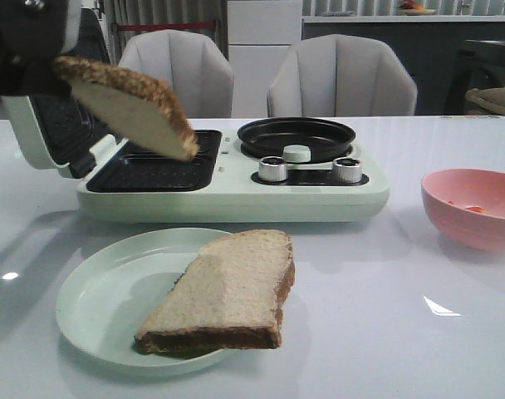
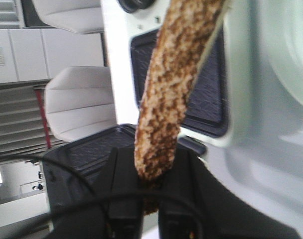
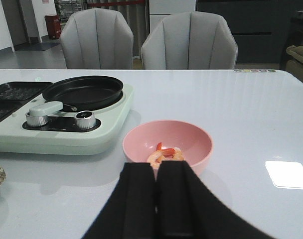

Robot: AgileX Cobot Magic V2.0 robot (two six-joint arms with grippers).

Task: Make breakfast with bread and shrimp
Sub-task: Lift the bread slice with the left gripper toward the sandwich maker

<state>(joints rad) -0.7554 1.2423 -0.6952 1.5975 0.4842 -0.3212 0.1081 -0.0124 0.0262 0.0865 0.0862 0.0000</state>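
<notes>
The tabletop (image 1: 452,332) carries everything, and the largest thing on it is the maker (image 1: 236,187), pale green, with its lid open at the left so that the dark grill plate (image 1: 153,170) is free to receive bread. Beside that plate sits the pan (image 1: 296,137), with 2 knobs in front.

Near me is the plate (image 1: 95,299), and on it 1 slice (image 1: 227,291) lies flat, waiting for its turn. The other slice, the held bread (image 1: 128,104), hangs tilted in the air above the grill plate. My left fingers (image 2: 125,189) are closed on its crust edge, I think so that the flat face can come down onto the grill.

The bowl (image 3: 167,144) stands apart on the right. Inside it lies the shrimp (image 3: 165,153), small and orange-red. My right gripper (image 3: 156,172) waits just in front of the bowl with its fingers slightly apart, probably ready for the shrimp.
</notes>
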